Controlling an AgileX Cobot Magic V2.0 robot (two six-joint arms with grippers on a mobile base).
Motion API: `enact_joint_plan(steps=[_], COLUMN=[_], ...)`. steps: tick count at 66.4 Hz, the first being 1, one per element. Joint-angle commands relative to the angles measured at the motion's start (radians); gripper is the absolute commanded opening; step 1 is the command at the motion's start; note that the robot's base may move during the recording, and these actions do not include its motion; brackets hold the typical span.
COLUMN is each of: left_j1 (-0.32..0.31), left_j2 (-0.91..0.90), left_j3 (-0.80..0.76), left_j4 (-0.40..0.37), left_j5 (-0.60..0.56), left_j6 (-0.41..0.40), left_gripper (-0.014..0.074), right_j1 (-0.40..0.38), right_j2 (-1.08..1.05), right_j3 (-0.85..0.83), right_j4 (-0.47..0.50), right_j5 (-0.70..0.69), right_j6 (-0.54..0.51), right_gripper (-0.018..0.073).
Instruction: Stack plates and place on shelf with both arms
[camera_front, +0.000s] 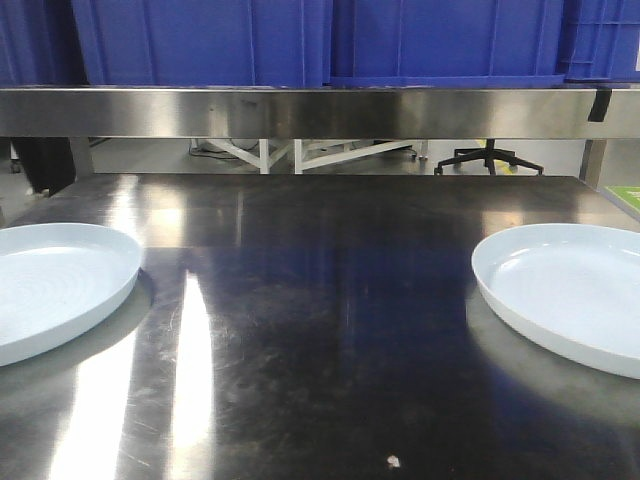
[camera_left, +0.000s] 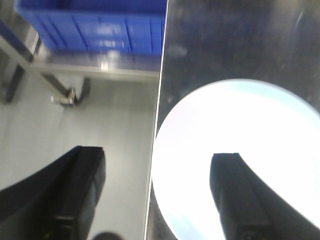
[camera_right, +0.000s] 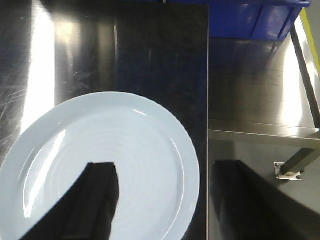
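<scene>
Sitting flat on the dark scratched tabletop (camera_front: 320, 330), two pale blue-white plates are lying well apart. The left plate (camera_front: 50, 285) is occupying the 9 o'clock edge of the front view and the right plate (camera_front: 570, 300) the 3 o'clock edge, both being cut off by the frame. Neither is resting on the other. Across 12 o'clock the shelf (camera_front: 300, 112) is running as a brushed steel rail, with blue crates (camera_front: 300, 40) standing on it. Below the rail, toward 1 o'clock, a black chair base (camera_front: 488, 160) is showing on the far floor. Left wrist view: the left gripper (camera_left: 160, 156) is hanging with its jaws spread wide, straddling the left plate's rim. One finger (camera_left: 235, 200) is reaching over the plate's washed-out white interior at 5 o'clock, and the other is hanging at 7 o'clock over grey floor (camera_left: 100, 115) beyond the table's edge. Whether either finger is touching the plate, cannot tell. Right wrist view: the right gripper (camera_right: 165, 164) is likewise gaping. Its 7 o'clock finger (camera_right: 95, 200) is covering part of the right plate's bowl, while its 5 o'clock mate is sitting past the table's edge, over steel framing (camera_right: 260, 132) lower down, so this rim too is lying between the two fingers.
</scene>
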Motion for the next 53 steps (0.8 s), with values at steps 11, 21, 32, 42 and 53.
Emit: enact_joint_plan(steps=[11,21,32,42,53], left_j1=[-0.001,-0.001,-0.001,-0.001,-0.001], left_j2=[0.137,0.208,0.254,0.280,0.312], left_j3=[-0.036,-0.036,-0.036,-0.036,-0.036], left_j4=[-0.005,-0.005,-0.005,-0.005,-0.005], left_j5=[-0.068,-0.090,-0.115,-0.141,-0.158], left_j6=[-0.019,-0.019,-0.019,-0.019,-0.019], left_gripper=[0.0541,0.0541,0.0541,0.0541,0.0541], right_j1=[-0.004,-0.004,-0.004,-0.004,-0.004], right_j2=[-0.001,-0.001,-0.001,-0.001,-0.001], right_j3=[-0.038,-0.038,-0.038,-0.038,-0.038], right_j4=[-0.013,-0.013,-0.013,-0.013,-0.013], right_j5=[-0.066,-0.066,-0.066,-0.066,-0.066], right_j6=[0.002,0.002,0.002,0.002,0.002], right_gripper=[0.0505,0.0505,0.0505,0.0505,0.0505])
